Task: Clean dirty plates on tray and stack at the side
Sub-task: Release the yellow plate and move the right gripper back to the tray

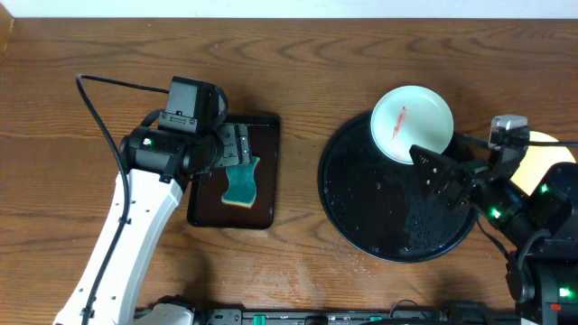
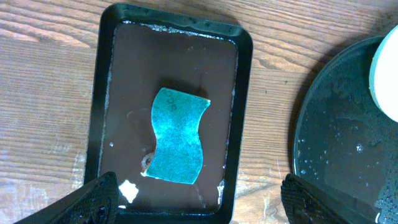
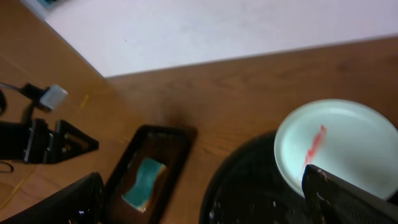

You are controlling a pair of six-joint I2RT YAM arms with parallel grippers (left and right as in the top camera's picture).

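Note:
One pale mint-white plate (image 1: 417, 116) with a red smear sits at the far edge of the round black tray (image 1: 361, 208). It also shows in the right wrist view (image 3: 354, 146) and at the left wrist view's edge (image 2: 387, 74). A pale yellow plate (image 1: 542, 152) lies on the table to the right of the tray, mostly hidden by my right arm. A third plate is out of view. My right gripper (image 1: 442, 178) (image 3: 205, 205) is open and empty over the tray (image 3: 249, 186), just short of the white plate. My left gripper (image 1: 230, 149) (image 2: 199, 202) is open above a teal sponge (image 2: 179, 135).
The teal sponge (image 1: 242, 182) (image 3: 144, 183) lies in a small rectangular black tray (image 1: 274, 171) (image 2: 106, 93) left of the round tray (image 2: 329, 143). The round tray's surface is wet with droplets. Brown wood tabletop (image 1: 298, 262) surrounds both trays.

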